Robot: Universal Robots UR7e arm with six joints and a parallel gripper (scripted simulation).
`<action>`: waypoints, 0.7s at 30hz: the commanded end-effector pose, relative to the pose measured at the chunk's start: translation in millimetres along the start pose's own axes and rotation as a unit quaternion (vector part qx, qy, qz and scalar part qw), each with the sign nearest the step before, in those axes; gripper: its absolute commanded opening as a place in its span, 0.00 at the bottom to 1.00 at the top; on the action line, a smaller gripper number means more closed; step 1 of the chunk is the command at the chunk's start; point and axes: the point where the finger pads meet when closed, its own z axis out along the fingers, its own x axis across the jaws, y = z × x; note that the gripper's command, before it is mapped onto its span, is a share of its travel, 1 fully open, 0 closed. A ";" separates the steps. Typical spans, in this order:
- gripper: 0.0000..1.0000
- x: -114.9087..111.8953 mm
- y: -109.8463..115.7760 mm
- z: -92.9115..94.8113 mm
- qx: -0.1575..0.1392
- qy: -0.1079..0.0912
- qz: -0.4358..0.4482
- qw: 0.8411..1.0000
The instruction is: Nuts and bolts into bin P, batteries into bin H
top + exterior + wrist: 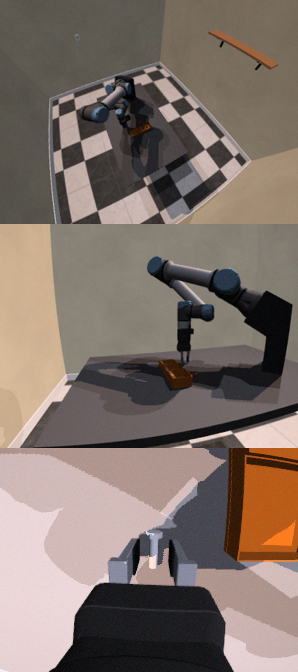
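A grey bolt (154,545) lies on the table, its head away from the wrist and its shank between the fingers in the wrist view. My gripper (154,550) (184,362) is partly open, pointing down around the bolt, low over the table beside the bins. Neither finger seems to touch the bolt. The orange bins (140,131) (182,383) (234,513) stand end to end in a row; they are at the right in the wrist view. Small things show inside, too small to name. The letters P and H cannot be read.
A small red thing (194,374) lies on the table by the near end of the bins, on the arm-base side; its kind is unclear. Dark arm shadows cross the grey table (104,426). The bin walls stand close to the gripper's right in the wrist view.
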 end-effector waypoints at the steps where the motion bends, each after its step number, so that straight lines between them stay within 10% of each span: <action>1: 0.62 0.1 0.1 5.6 0.000 0.001 0.000 1.000; 13: 0.62 -0.2 0.0 5.6 0.000 0.001 0.000 1.000; 14: 0.32 -0.2 0.0 5.6 0.000 0.001 0.000 1.000; 21: 0.32 -0.2 0.0 5.5 0.000 0.001 0.000 1.000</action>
